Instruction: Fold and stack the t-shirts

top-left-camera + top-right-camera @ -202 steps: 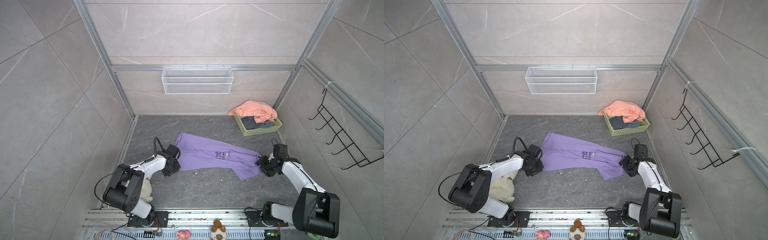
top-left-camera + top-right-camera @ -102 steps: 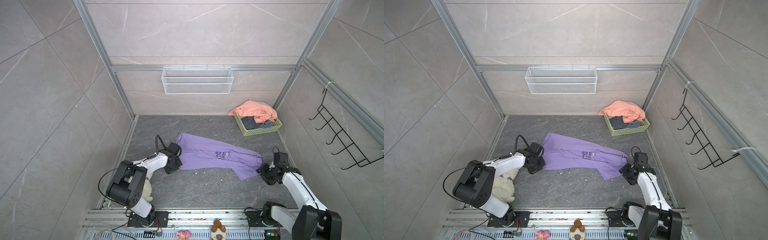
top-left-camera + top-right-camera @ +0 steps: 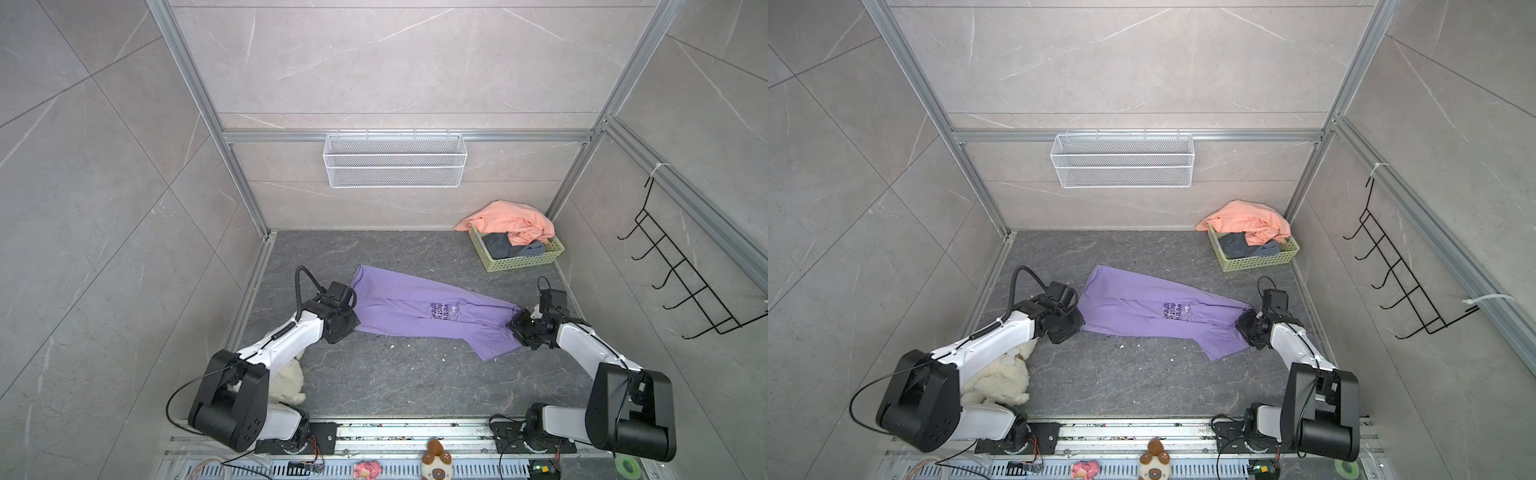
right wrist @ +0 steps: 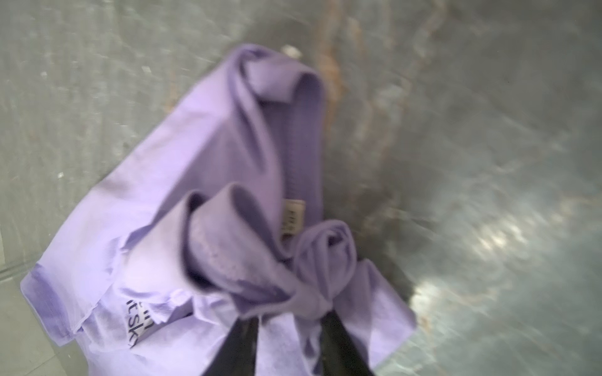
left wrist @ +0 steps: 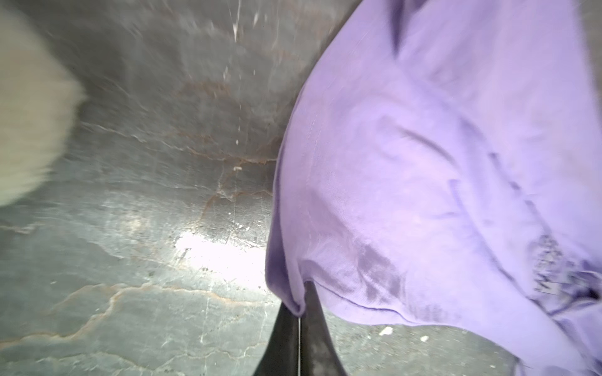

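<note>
Right gripper (image 3: 518, 327) is coming back up after dipping toward the front rail in the earlier frame, and is now sitting at the right end of the purple t-shirt (image 3: 407, 309). Left gripper (image 3: 349, 322) is staying at the left hem, and the shirt is lying about where it was.

Around:
- Purple shirt is lying stretched out mid-floor between the 2 grippers, with its dark lettering facing up.
- Salmon t-shirt (image 3: 509, 218) is draping over the back rim of the green basket (image 3: 523, 259) in the far right corner. Grey t-shirt (image 3: 505, 245) is sitting inside it. Both are well apart from the purple one.
- Cream plush dog (image 3: 1000, 380) is lying under the left arm near its base, apart from the shirt.
- White crumbs (image 3: 409, 345) are dotting the floor just in front of the shirt.
- Wire shelf (image 3: 395, 166) is hanging on the back wall and a black hook rack (image 3: 681, 282) on the right wall.

Pose: both arms are reaching low from the front rail, with forearms sloping down and wrists near the floor.

Grip:
- In the left wrist view, 2 black fingers (image 5: 283, 338) are pressing together and pinching the hem corner.
- In the right wrist view, which is blurry, 2 fingers (image 4: 242, 345) are standing slightly apart and clamping a twisted bunch of purple cloth.
</note>
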{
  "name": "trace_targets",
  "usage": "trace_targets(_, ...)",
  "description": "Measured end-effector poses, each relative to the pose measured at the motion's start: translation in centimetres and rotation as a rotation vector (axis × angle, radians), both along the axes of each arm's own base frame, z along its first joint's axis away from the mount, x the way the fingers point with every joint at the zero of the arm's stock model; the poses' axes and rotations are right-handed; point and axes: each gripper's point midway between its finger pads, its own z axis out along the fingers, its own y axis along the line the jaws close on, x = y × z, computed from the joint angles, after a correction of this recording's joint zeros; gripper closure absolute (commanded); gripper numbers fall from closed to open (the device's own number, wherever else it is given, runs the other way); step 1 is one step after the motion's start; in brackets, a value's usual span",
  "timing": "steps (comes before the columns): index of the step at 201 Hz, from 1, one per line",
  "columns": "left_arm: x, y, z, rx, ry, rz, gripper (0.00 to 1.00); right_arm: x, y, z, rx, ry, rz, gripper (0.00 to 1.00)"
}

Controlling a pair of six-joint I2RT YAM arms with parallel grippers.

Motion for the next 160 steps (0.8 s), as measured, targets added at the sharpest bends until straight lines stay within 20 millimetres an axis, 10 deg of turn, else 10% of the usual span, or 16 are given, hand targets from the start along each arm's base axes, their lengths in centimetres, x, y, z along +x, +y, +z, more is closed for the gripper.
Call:
trace_targets(60,-0.7,2.3,1.5,0.057,-0.026,0.051,1.0,5.3,0.4,3.3,-0.022,-0.082,0.047,0.92)
trace_targets(104,-1.7,3.7,3.8,0.073,-0.08,0.083,1.0,8.8,0.6,6.0,-0.036,-0.086,0.119,0.47)
trace_targets(160,-1.3,3.3,2.5,0.069,-0.025,0.092,1.0,10.7,1.0,2.5,-0.02,0.005,0.19,0.37)
